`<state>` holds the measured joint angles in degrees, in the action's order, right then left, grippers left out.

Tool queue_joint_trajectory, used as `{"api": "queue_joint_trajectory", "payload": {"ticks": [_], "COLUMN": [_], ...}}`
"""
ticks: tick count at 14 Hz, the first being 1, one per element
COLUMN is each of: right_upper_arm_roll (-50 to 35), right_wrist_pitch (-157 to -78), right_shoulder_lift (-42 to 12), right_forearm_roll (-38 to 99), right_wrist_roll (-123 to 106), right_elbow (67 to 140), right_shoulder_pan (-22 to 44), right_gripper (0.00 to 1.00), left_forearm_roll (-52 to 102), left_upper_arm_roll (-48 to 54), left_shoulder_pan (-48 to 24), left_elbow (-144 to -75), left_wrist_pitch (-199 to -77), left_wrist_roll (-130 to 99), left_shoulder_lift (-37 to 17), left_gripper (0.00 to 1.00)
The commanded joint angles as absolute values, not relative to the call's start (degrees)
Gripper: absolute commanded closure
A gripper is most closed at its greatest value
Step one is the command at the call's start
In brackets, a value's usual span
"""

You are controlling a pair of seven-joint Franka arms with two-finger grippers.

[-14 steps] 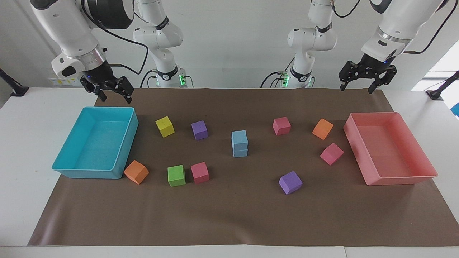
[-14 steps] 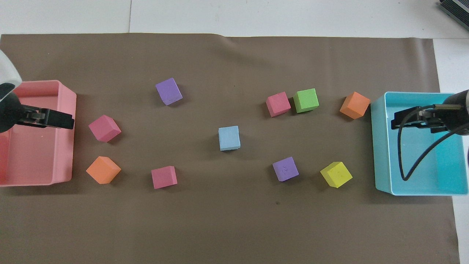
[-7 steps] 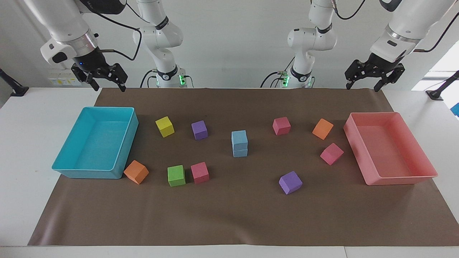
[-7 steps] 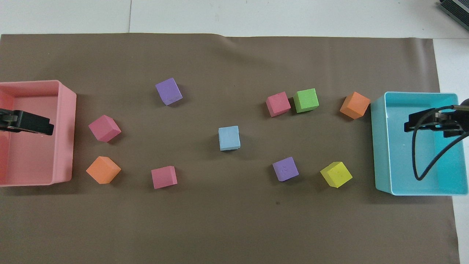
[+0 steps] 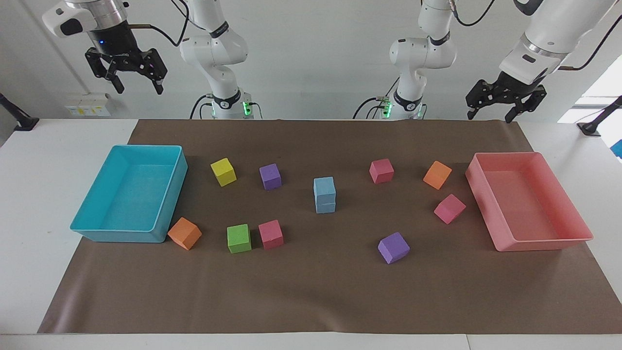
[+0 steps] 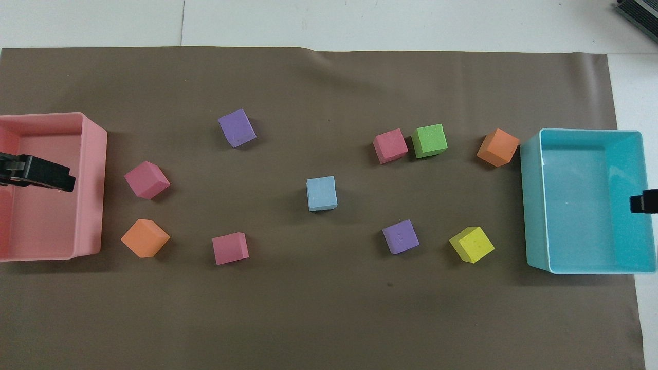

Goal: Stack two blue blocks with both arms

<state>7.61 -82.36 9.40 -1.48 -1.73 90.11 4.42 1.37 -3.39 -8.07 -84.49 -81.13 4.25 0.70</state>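
The two blue blocks stand stacked in the middle of the brown mat, the upper blue block [image 5: 324,186] squarely on the lower one [image 5: 325,205]. From overhead only the top of the stack [image 6: 322,193] shows. My left gripper [image 5: 489,116] hangs open and empty in the air over the middle of the pink tray, and also shows as the left gripper [image 6: 46,174] in the overhead view. My right gripper [image 5: 139,89] is raised high, open and empty, above the turquoise tray's end of the table. In the overhead view only the right gripper's tip [image 6: 645,201] shows.
A turquoise tray [image 5: 87,228] lies at the right arm's end and a pink tray [image 5: 539,245] at the left arm's end. Scattered cubes surround the stack: yellow [image 5: 223,171], purple [image 5: 270,176], green [image 5: 239,238], orange [image 5: 184,233], pink [image 5: 381,170], purple [image 5: 393,247].
Both grippers have risen away from the mat, the right one much higher and toward its base. The left one climbed a little. The blue stack has not moved.
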Motion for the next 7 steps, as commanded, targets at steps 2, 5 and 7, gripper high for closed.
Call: {"api": "queue_joint_trajectory", "payload": {"ticks": [2, 5, 7], "right_upper_arm_roll": [6.24, 6.24, 6.24], "right_wrist_pitch": [-82.88, -82.70, -82.88], "right_shoulder_lift": [10.63, 10.55, 10.46], "right_forearm_roll": [-2.81, -2.72, -2.46], "right_wrist_roll": [-2.72, -2.73, -2.81], "right_elbow": [92.29, 92.20, 92.11], "right_shoulder_pan": [4.66, 4.40, 4.57], "right_gripper": [0.00, 0.00, 0.00], "left_forearm_roll": [0.44, 0.44, 0.44], "left_upper_arm_roll": [-3.08, -3.08, -3.08], "left_shoulder_pan": [-7.65, -7.82, -7.82], "left_elbow": [-86.13, -86.66, -86.66], "left_wrist_pitch": [-80.77, -81.04, -81.04], "left_wrist_roll": [5.10, 5.10, 5.10], "left_shoulder_lift": [2.20, 2.55, 2.64], "left_gripper": [0.00, 0.00, 0.00]}}
